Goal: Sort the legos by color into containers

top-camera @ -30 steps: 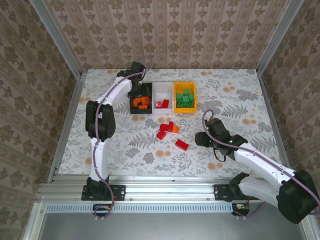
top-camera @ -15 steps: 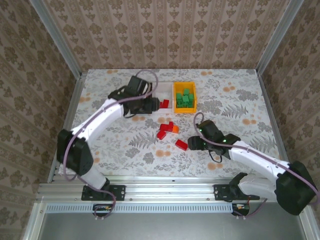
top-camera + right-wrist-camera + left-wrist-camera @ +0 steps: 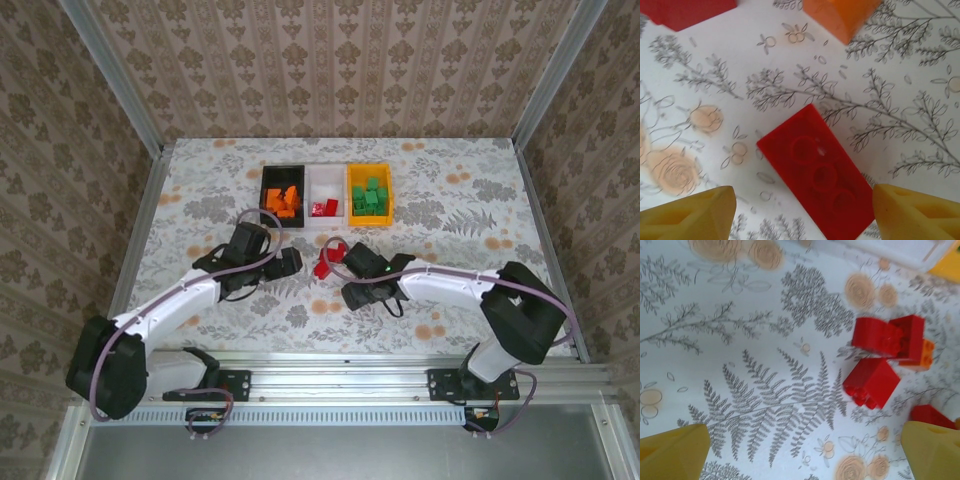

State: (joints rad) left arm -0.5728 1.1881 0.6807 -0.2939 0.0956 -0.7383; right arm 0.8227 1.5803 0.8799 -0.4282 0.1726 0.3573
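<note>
From above, the small black plastic bin (image 3: 283,226) holds orange bricks (image 3: 285,200), the white translucent bin (image 3: 326,226) red bricks (image 3: 325,208), and the yellow bin (image 3: 349,195) green bricks (image 3: 370,197). Loose red plastic bricks (image 3: 324,266) lie near the left gripper (image 3: 288,262) and right gripper (image 3: 352,294). In the left wrist view, yellow fingertips (image 3: 672,452) stand wide apart over floral tablecloth (image 3: 740,365). In the right wrist view, spread fingertips (image 3: 687,215) have a flat red brick (image 3: 820,172) lying between them.

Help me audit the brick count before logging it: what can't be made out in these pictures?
Top view: the bricks in the black bin, white bin and yellow bin are too small to count.
Top view: the right gripper covers whatever lies under it.
Right wrist view: the long red brick runs off the bottom edge, the orange brick off the top.
Left wrist view: red bricks hide most of the orange brick.
</note>
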